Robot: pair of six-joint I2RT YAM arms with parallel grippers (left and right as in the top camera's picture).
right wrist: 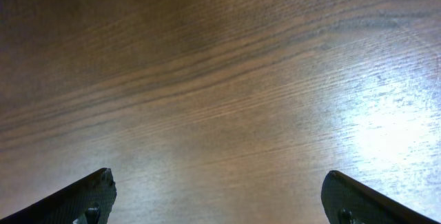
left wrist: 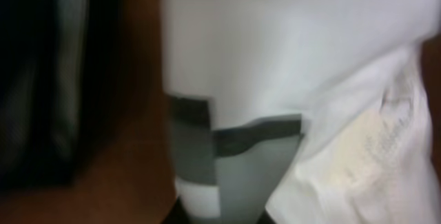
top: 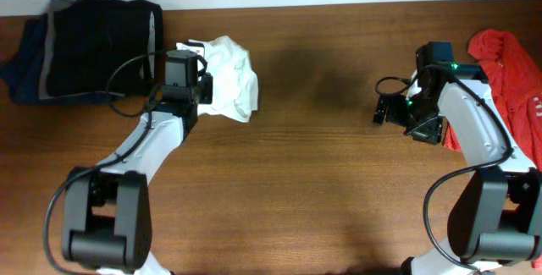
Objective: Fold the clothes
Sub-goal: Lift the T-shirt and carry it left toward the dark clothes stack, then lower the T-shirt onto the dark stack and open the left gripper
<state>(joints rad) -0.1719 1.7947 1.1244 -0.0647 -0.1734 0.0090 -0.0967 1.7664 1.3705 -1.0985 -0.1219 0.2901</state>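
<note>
The white shirt (top: 235, 80) hangs from my left gripper over the back left of the table, right of the dark stack. My left gripper (top: 205, 85) is at its left edge. In the left wrist view the white shirt (left wrist: 289, 45) fills most of the blurred frame, and the left gripper's (left wrist: 224, 218) dark fingertips sit close together with pale fabric between them. No green label shows. My right gripper (top: 380, 110) hovers over bare wood with its jaws (right wrist: 217, 203) wide open and empty.
A folded stack of black, grey and navy clothes (top: 85, 46) sits at the back left corner, also in the left wrist view (left wrist: 48, 79). A red garment (top: 508, 72) lies at the right edge behind my right arm. The wooden table (top: 322, 182) spreads between the arms.
</note>
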